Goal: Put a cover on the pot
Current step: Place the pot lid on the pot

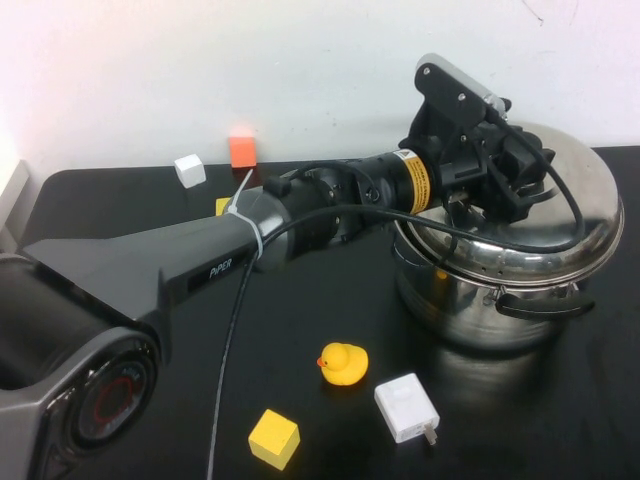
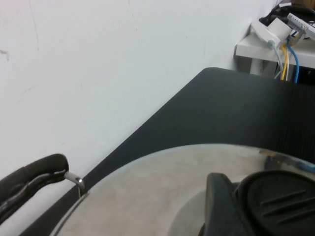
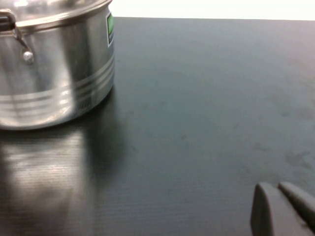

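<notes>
The lid (image 1: 560, 200) already sat on the pot (image 1: 480, 300) beneath the left pincer (image 1: 490, 195), whose grip I could not tell, while the right pincer (image 3: 285, 209) rested closed and empty near the table (image 3: 206, 123).

1. A yellow rubber duck (image 1: 343, 363) sits on the black table (image 1: 120, 205).
2. A white charger (image 1: 406, 407) lies just beside it.
3. A yellow cube (image 1: 274, 438) is near.
4. A white cube (image 1: 189, 170) and an orange block (image 1: 241, 150) stand by the wall.

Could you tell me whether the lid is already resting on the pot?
Yes, the lid sits on the pot, with the left gripper over it.
</notes>
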You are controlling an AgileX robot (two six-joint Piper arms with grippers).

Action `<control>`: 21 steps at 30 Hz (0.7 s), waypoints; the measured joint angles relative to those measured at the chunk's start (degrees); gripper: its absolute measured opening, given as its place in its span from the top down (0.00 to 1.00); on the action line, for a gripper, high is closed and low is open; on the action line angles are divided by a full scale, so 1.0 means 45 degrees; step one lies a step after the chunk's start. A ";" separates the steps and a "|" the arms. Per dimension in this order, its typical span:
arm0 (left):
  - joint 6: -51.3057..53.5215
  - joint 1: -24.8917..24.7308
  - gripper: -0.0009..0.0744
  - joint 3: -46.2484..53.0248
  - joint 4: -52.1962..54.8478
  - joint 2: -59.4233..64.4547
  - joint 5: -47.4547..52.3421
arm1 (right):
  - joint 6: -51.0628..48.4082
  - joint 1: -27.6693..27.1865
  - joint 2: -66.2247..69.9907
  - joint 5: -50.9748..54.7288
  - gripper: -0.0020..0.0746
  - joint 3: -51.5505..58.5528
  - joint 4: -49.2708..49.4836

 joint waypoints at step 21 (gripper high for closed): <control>0.1046 0.0025 0.56 0.0000 -0.0768 -0.0014 -0.0131 | 0.0000 0.0000 0.0000 0.0000 0.98 0.0000 0.0000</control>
